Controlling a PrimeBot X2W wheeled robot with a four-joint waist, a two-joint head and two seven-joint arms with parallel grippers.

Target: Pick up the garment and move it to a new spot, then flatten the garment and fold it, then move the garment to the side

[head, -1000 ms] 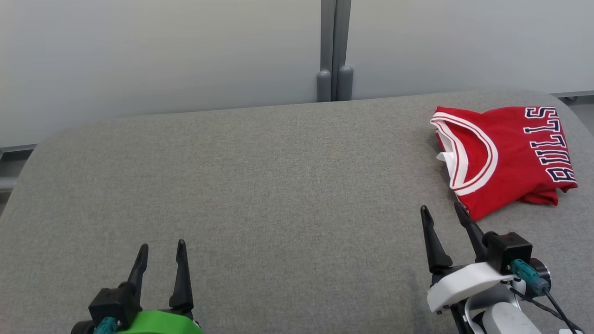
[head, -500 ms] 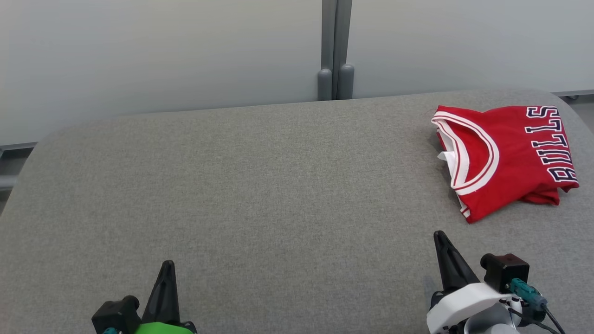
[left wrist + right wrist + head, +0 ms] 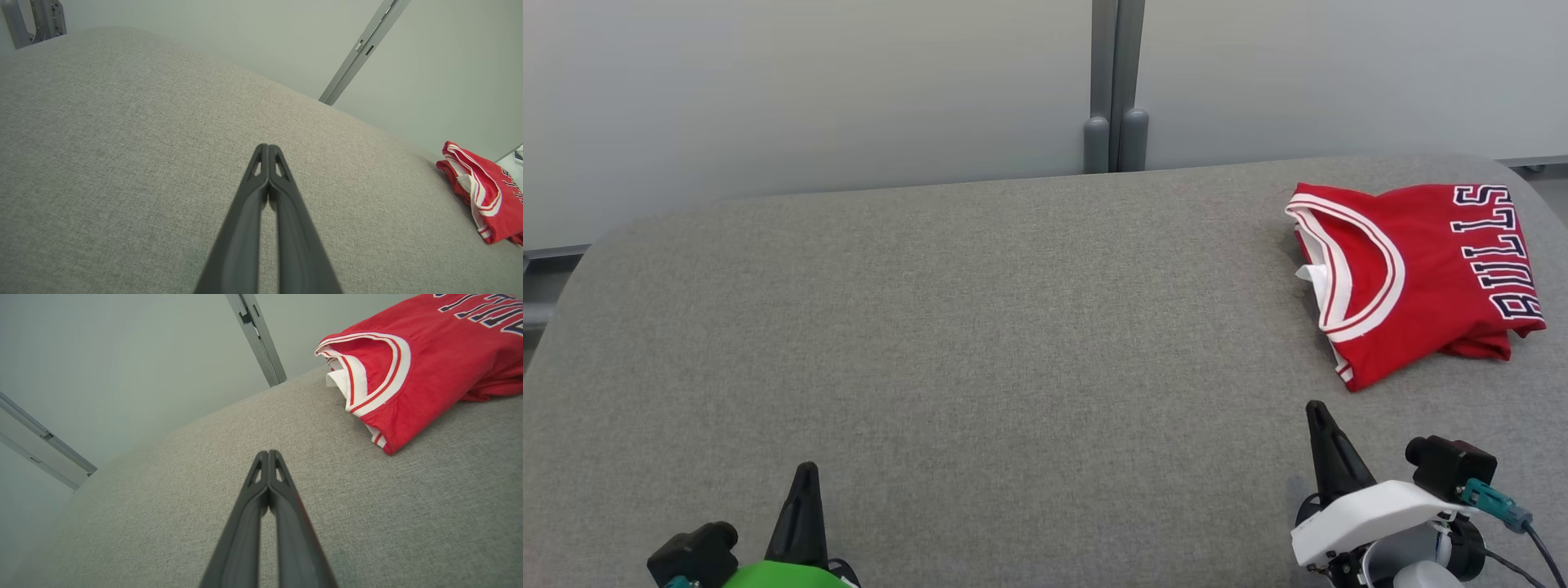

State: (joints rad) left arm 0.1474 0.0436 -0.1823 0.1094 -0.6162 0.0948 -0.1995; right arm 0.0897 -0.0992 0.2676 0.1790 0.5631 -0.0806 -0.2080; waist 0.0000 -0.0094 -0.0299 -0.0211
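Folded red garment (image 3: pixel 1421 278) lying at the far right of a grey fabric-covered surface (image 3: pixel 980 327), close to its rounded right corner. The long axis of the garment runs roughly left to right across the surface, slightly tilted. The white-trimmed neck opening faces the robot's left, toward the middle of the surface. The lettering "BULLS" runs far to near along the garment's right edge (dark letters outlined in white). One folded corner points toward the near edge.

Left gripper (image 3: pixel 806 469) at the lower left, fingers pressed together with nothing between them, well apart from the garment. Right gripper (image 3: pixel 1313 406) at the lower right, fingers likewise closed and empty, near the garment's pointed corner but not touching it.

Behind the surface stand pale wall panels (image 3: pixel 809 90), joined by a grey vertical post (image 3: pixel 1115 82).
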